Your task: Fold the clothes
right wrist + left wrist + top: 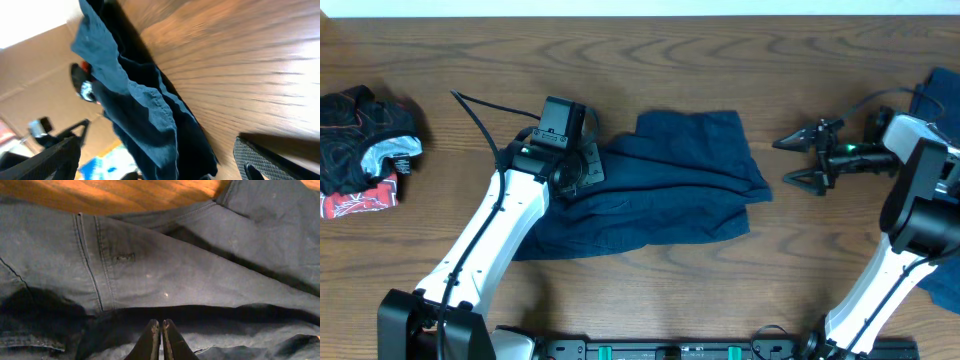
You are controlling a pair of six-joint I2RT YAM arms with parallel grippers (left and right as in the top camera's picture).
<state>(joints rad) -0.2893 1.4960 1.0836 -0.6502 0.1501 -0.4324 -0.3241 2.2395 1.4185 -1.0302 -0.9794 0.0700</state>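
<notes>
One navy shorts [660, 190], left tool [161, 330] pinched together, right tool [783, 160] spread

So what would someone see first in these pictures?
The big, rumpled dark navy blue cloth shorts spread in the middle of the brown wooden table. The left gripper is low over them with fingers shut, while the right gripper hangs open just beside their right edge. A crumpled black-and-red clothes heap lies far left.

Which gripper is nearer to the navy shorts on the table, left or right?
Right. The left gripper is above the shorts, jaws shut; the right gripper hangs beyond their right edge, jaws open.
</notes>
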